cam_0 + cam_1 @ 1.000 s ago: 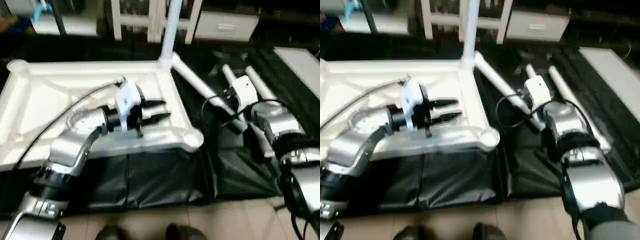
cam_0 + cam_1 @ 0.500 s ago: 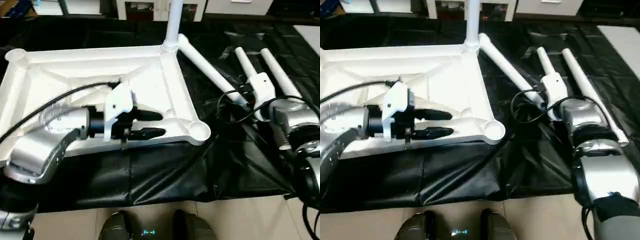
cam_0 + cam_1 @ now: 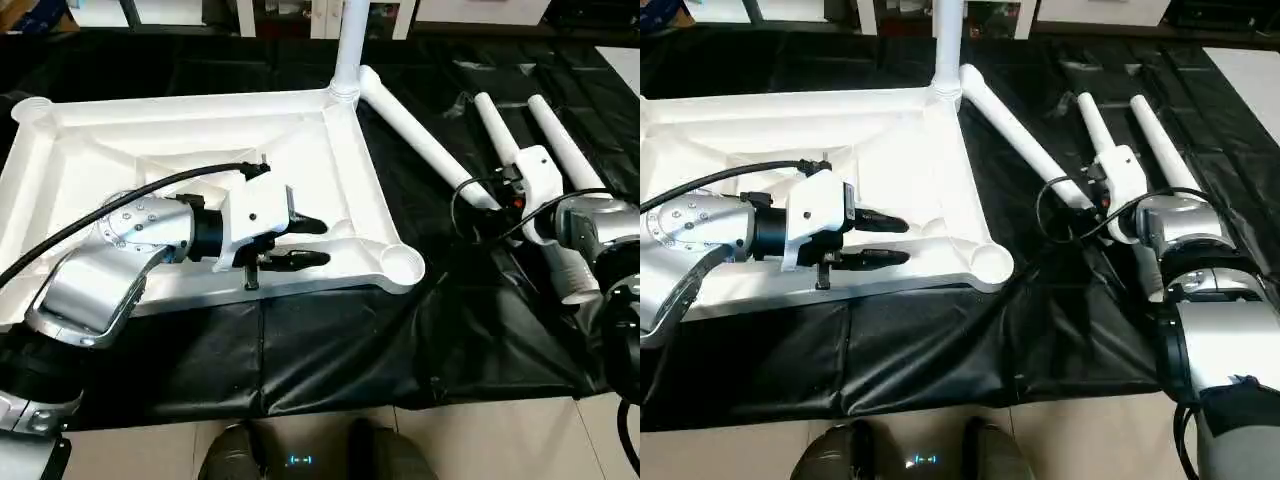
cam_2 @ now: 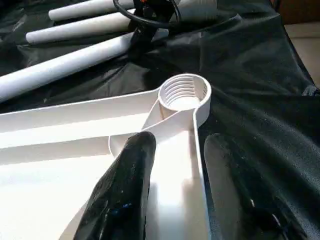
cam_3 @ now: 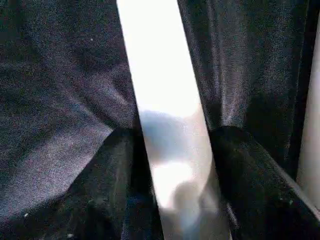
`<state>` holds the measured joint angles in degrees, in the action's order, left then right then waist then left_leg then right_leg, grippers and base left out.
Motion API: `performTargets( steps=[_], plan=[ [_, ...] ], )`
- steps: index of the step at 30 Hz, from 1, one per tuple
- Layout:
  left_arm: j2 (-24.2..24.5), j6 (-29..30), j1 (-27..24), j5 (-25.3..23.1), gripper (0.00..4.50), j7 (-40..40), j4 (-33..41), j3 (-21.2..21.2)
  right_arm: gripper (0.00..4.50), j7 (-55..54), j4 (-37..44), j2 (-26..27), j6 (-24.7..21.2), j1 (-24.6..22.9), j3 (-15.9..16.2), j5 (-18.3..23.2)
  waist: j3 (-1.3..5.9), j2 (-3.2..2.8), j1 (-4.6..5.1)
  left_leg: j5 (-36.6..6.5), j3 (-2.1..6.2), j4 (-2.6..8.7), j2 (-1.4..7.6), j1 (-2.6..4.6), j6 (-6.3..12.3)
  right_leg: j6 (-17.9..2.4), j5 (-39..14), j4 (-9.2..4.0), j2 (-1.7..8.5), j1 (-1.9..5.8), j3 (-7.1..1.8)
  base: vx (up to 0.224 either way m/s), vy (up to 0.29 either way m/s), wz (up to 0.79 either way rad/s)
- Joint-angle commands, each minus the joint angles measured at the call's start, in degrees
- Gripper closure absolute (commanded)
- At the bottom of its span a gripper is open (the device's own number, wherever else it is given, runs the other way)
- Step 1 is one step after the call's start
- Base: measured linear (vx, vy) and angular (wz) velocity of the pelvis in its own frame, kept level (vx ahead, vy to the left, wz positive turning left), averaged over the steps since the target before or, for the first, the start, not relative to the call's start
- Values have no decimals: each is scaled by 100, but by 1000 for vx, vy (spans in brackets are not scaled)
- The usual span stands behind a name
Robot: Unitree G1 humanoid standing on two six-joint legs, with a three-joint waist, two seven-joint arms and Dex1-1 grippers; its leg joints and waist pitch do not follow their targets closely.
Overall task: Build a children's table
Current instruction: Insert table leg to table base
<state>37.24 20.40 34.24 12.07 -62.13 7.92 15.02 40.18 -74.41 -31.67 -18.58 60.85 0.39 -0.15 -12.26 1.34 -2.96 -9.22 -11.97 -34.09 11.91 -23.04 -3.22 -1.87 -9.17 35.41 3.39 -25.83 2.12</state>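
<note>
- The top [image 3: 190, 150] lies upside down on black sheeting [image 3: 330, 350], ribs up, filling the head view from 9 o'clock to centre.
- One leg [image 3: 348, 40] stands upright in the far corner socket at 12 o'clock.
- Three loose legs lie on the sheeting from 1 to 3 o'clock: a long one [image 3: 420, 140] slanting away from the fitted corner, and two more [image 3: 495, 125] [image 3: 560, 145] side by side.
- The near socket [image 4: 184, 92], at about 4 o'clock of the top, is empty; its inner threads show in the left wrist view.
- The left gripper [image 3: 300, 242] hovers at the top's near rail, its black fingers [image 4: 125, 185] partly apart, one either side of the rail, clamped on nothing that I can see.
- The right gripper [image 5: 170, 165] straddles a loose leg [image 5: 160, 90], one finger each side; the fingers look close to the tube, but I cannot tell whether they press it yet.
- Judgement: the legs are hollow plastic tube, light and stiff, smooth and round, so they may roll or slip in the pincer.
- A hold near the middle keeps a leg balanced; a hold nearer the thick end gives better aim into a socket.
- The top seems light but broad and awkward; the rail or a corner rib is the firmest place to steady it.
- Threads call for straight entry and turning, not force.
</note>
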Motion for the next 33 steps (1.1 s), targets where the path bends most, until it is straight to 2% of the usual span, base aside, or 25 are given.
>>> performTargets(
  steps=[1,2,3,6,7,10,11,14,17,18,19,21,22,23,25,26,27,28,29,30,31,32,33],
  plan=[
    [4,-87,117,-65,265,-32,0,77,218,43,-227,-27,-202,-186,28,-51,717,-33,-9,-356,-2,262,142,171,412,-2046,44,-184,355,425,-257,0,0,0],
    [-59,-144,177,-97,265,-22,-84,46,226,41,-234,-12,-249,-198,-37,-43,764,-29,-20,-406,0,248,145,179,365,-2028,-56,-181,359,443,-256,0,0,0],
    [-59,-144,177,-97,265,-22,-84,46,240,41,-234,-12,-249,-198,-37,-43,755,-23,-20,-433,-1,245,143,172,347,-2012,-105,-187,358,435,-259,0,0,0],
    [-150,-223,229,-101,265,-9,-216,26,253,92,-228,3,-310,-194,-132,-3,787,-19,-43,-605,7,225,135,163,221,-1923,-412,-199,363,433,-258,0,0,0],
    [-168,-213,236,-93,265,-5,-242,27,270,153,-225,0,-285,-200,-123,-9,794,-10,-39,-691,13,222,136,156,177,-1882,-538,-204,364,432,-258,0,0,0],
    [-190,-197,240,-84,265,-11,-272,40,290,208,-224,-1,-259,-210,-146,12,799,-7,-42,-745,17,210,129,152,136,-1809,-706,-214,366,424,-260,0,0,0],
    [-238,-195,227,-48,265,4,-291,29,301,157,-223,-3,-246,-211,-184,35,807,-34,-47,-762,25,203,124,150,120,-1779,-771,-213,365,423,-258,0,0,0],
    [-369,-174,232,86,265,45,-296,-29,319,-32,-193,-42,-143,-166,-382,169,813,-18,-52,-847,35,188,123,146,65,-1739,-936,-220,362,407,-255,0,0,0],
    [-540,-156,254,218,265,157,-303,-174,322,-331,-82,-53,212,-68,-798,472,851,-11,-58,-895,38,161,113,131,22,-1713,-951,-207,362,417,-254,0,0,0],
    [-583,-146,253,249,265,182,-305,-211,323,-349,-52,-47,308,-50,-874,531,850,-9,-55,-914,41,155,110,124,16,-1703,-970,-205,364,416,-254,0,0,0],
    [-655,-161,250,278,265,258,-326,-268,324,-313,13,-29,484,-34,-944,601,886,-40,-61,-899,41,140,106,133,39,-1711,-892,-200,357,422,-248,0,0,0],
    [-757,-180,227,330,265,373,-353,-356,324,-206,108,3,688,-29,-1008,679,889,-27,-58,-879,49,135,102,114,78,-1715,-822,-184,348,430,-241,0,0,0],
    [-1008,-173,254,356,265,720,-474,-496,324,-66,257,62,829,-59,-1142,845,953,-80,-67,-806,52,106,88,102,129,-1758,-656,-154,341,466,-230,0,0,0],
    [-1105,-157,263,370,265,853,-516,-550,324,-56,313,86,889,-78,-1196,903,945,-45,-61,-775,58,103,85,76,200,-1759,-570,-163,334,467,-227,0,0,0],
    [-1355,-171,260,458,265,1117,-520,-685,324,-88,552,168,1038,-210,-1370,1074,975,-48,-65,-761,56,90,77,65,274,-1737,-562,-159,339,480,-225,0,0,0],
    [-1449,-187,243,509,265,1196,-481,-728,325,-142,694,208,1051,-299,-1470,1174,1011,-23,-79,-699,63,83,79,69,337,-1704,-575,-155,348,491,-221,0,0,0],
    [-1526,-193,216,555,265,1269,-417,-764,325,-190,946,269,1143,-452,-1569,1280,1049,-32,-99,-613,54,73,82,82,406,-1689,-532,-162,348,479,-221,0,0,0],
    [-1559,-173,199,568,265,1319,-376,-780,325,-247,1113,308,1218,-552,-1625,1333,1046,-48,-115,-581,56,81,89,83,442,-1671,-496,-167,347,469,-217,0,0,0],
    [-1569,-166,194,572,265,1336,-362,-786,325,-266,1169,321,1242,-586,-1643,1351,1077,-42,-120,-547,58,83,86,79,467,-1659,-425,-157,322,467,-204,0,0,0],
    [-1611,-125,174,562,265,1432,-315,-806,325,-361,1436,386,1320,-740,-1727,1431,1124,-8,-109,-591,61,78,77,90,461,-1650,-500,-159,313,473,-185,0,0,0],
    [-1611,-125,174,562,265,1432,-315,-806,325,-361,1436,386,1320,-740,-1727,1431,1126,-23,-126,-674,61,76,83,112,434,-1566,-648,-184,326,451,-192,0,0,0],
    [-1812,102,207,715,237,1718,-323,-968,325,-552,2210,613,1362,-1114,-1871,1597,1150,13,-116,-708,61,83,76,104,398,-1530,-810,-202,316,458,-175,0,0,0],
    [-2039,349,250,892,237,2035,-339,-1153,325,-754,3081,871,1382,-1533,-2023,1784,1097,-12,-156,-721,29,99,81,99,374,-1352,-706,-223,301,439,-230,0,0,0]
  ],
)
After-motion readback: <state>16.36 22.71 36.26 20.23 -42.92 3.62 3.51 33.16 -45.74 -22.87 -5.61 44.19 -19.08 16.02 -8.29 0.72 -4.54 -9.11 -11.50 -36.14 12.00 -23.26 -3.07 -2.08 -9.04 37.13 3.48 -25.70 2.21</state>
